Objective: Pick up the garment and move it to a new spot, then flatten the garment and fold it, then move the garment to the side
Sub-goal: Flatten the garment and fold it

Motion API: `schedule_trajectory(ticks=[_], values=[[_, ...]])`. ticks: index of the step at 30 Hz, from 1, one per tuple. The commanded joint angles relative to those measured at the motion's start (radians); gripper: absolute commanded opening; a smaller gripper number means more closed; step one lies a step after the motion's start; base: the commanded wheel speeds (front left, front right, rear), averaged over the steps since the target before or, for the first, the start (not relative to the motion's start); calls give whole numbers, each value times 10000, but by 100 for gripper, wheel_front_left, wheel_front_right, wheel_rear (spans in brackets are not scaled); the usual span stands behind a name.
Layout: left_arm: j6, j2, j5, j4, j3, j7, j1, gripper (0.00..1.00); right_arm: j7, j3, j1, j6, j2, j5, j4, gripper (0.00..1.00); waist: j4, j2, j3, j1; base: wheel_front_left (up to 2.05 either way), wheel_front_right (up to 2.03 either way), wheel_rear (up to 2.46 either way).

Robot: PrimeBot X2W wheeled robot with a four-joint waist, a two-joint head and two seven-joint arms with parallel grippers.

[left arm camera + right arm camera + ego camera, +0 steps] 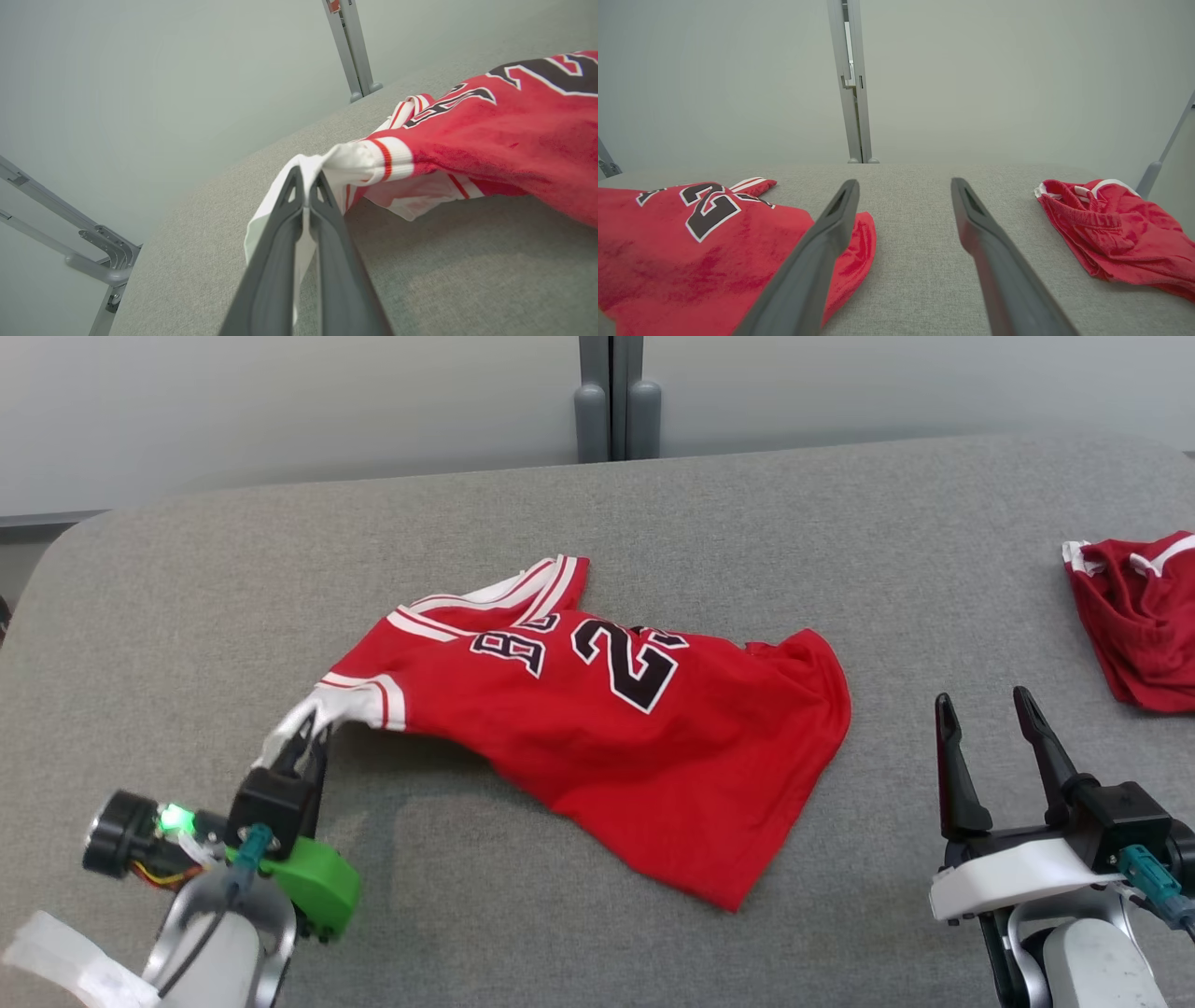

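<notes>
Lying mostly spread on the grey counter [187,616], your garment [607,737] is a red jersey with short white sleeves. Black, white-edged numerals [621,663] face up, and white-and-red striped trim [518,593] runs round the neck and armholes. The cloth is rumpled rather than smooth, with a small fold near the far side and one pointed hem corner toward the robot.

One white sleeve is raised off the counter and drawn to a point. Your left hand [306,737] has its two dark fingers [275,261] pressed together on that white sleeve. In the left wrist view you can see the cloth pinched between them, with a strip hanging down alongside. From that hand the body of the jersey runs off to the right and forward, with a shadow under the lifted part.

Your right hand [983,700] has its fingers spread wide with nothing between them. The jersey lies to its left, near but apart. Ahead and to the right of that hand lies a second red piece with white trim [1134,625], bunched up. Beyond the counter, a grey upright post [611,401] stands against a pale wall.
</notes>
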Motion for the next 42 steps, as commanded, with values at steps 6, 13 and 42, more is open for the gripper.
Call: schedule_trajectory(ticks=[6, 13, 42], values=[[-222, -394, -420, -824, -554, 792, 1833, 0, -34, 63, 227, -15, -17, 133, 61, 100, 126, 0, -177, -1, 0, 0, 0], [44, -1400, -911, -83, -803, 539, 2293, 0, -34, 62, 181, -15, -18, -90, 128, 100, -61, 0, -147, -1, 0, 0, 0], [788, -2342, -1712, -2083, -317, -787, 2216, 100, 2808, 276, -2354, -15, -23, 674, 4808, 100, 1406, 0, 258, -1, 0, 0, 0]])
